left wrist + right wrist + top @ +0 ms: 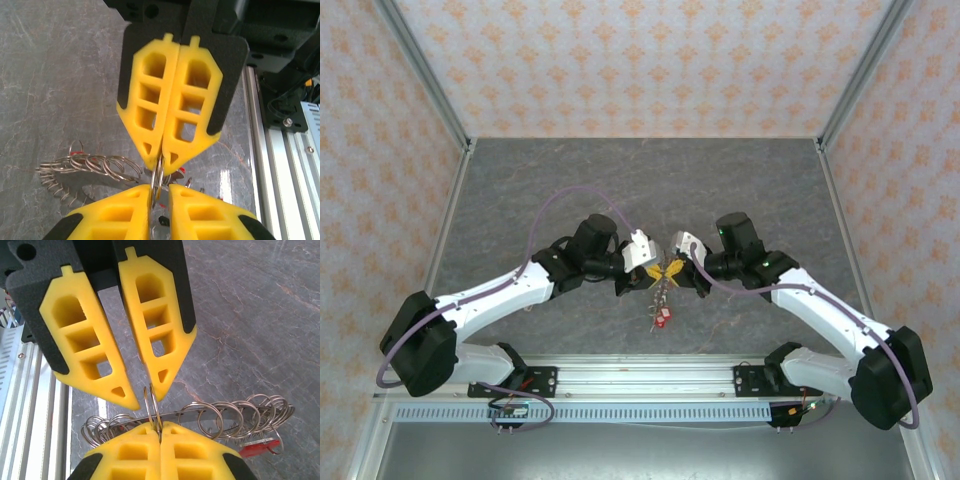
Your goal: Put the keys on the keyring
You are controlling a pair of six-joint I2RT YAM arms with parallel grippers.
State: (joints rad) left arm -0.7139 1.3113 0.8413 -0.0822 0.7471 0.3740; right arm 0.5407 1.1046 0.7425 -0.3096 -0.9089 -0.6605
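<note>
Grey marbled table (520, 190) is seen. A wire ring (151, 405) is pinched by closed right fingers (125, 455) and straddled by slightly parted left fingers (155, 330); the silvery looped keyring (235, 415) and red keys (662, 318) are hung at 6 o'clock of them.

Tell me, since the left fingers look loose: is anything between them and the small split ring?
Nothing visible. The small split ring stands between the left gripper's parted fingers, with the right gripper shut on it from the opposite side. The keyring and its other loops sit behind, outside that gap.
</note>
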